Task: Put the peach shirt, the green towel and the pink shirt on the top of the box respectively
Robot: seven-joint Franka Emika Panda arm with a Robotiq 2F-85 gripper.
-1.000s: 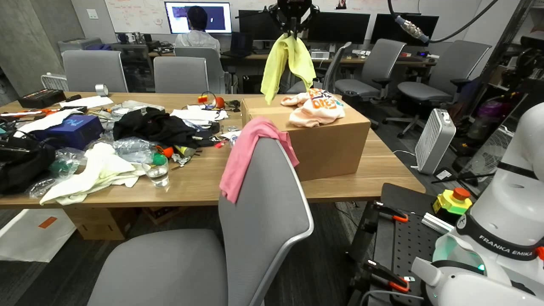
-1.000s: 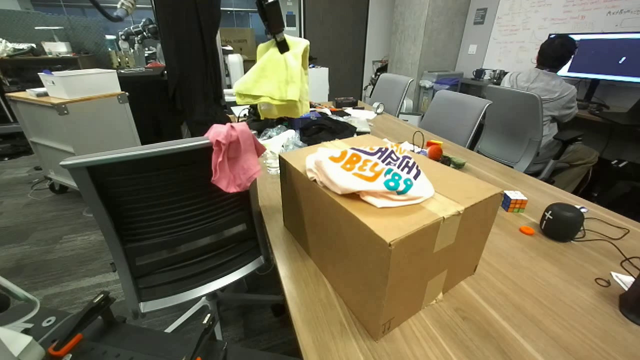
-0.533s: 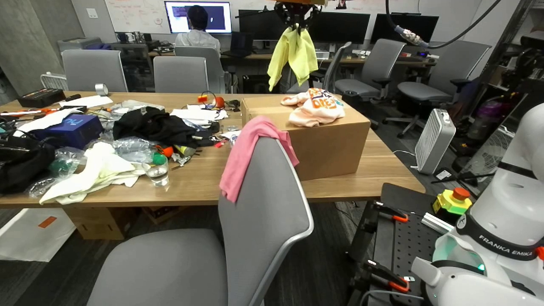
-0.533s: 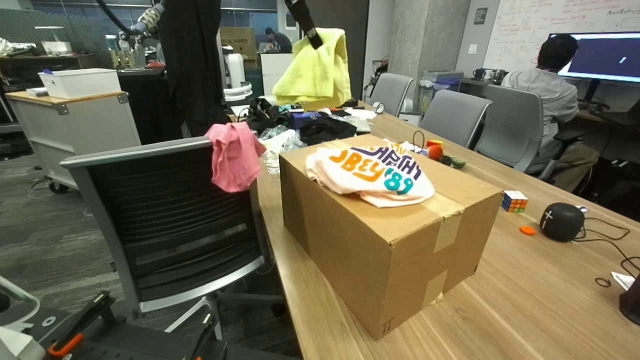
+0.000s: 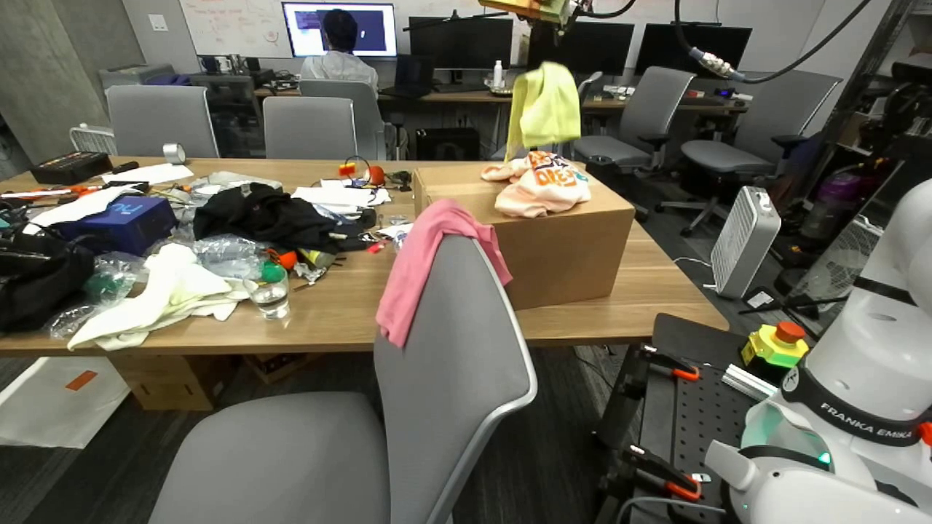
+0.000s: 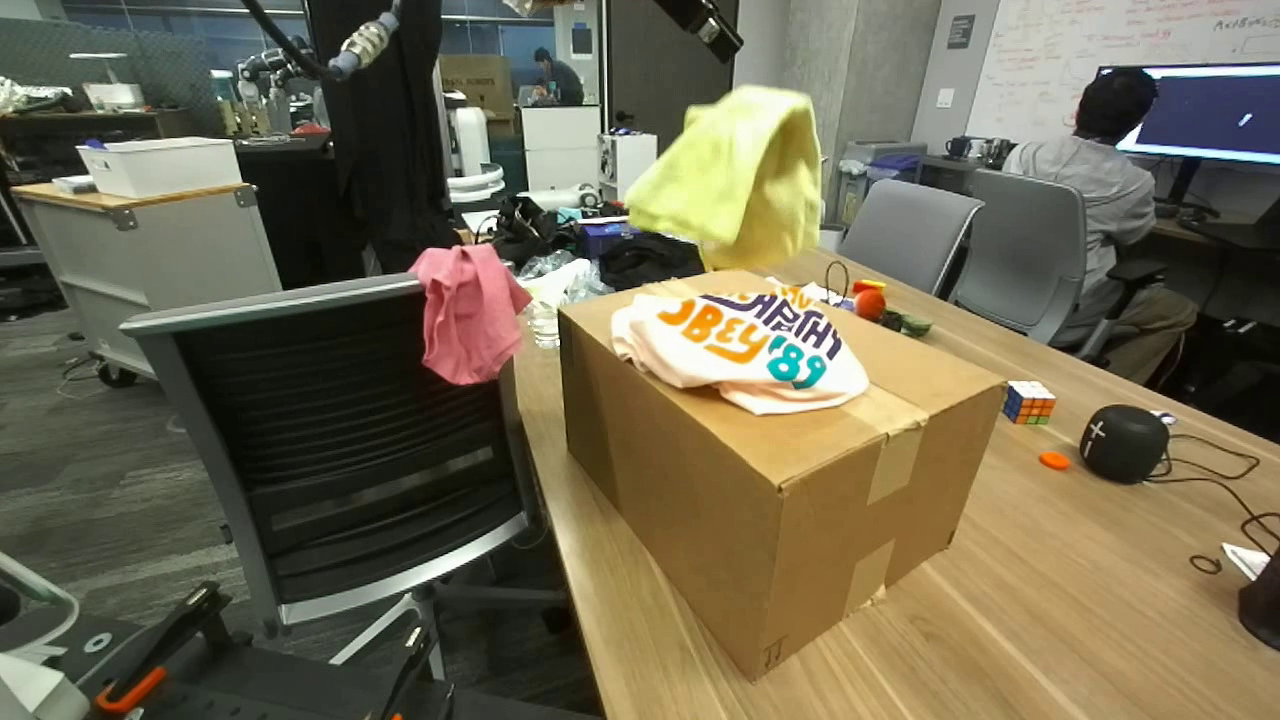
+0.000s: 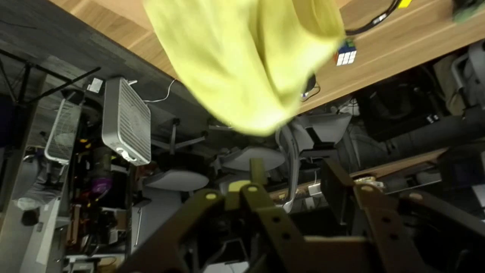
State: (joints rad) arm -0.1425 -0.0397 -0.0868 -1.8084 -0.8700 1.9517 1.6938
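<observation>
In the wrist view, the gripper (image 7: 294,175), spread, holds nothing. In an exterior view, the green towel (image 6: 735,175), likely light and limp, is midair above the box (image 6: 740,500). In an exterior view, the pink shirt (image 5: 415,266) drapes a chair (image 5: 466,335); its top fold looks pinchable.

A robotics lab furnished like an office: a robot arm (image 5: 866,338) stands at the near side beside a red button (image 5: 790,332); far off are a scribbled whiteboard (image 5: 233,33), monitors (image 5: 470,47), grey chairs (image 5: 313,127) and a seated person (image 5: 339,67).
</observation>
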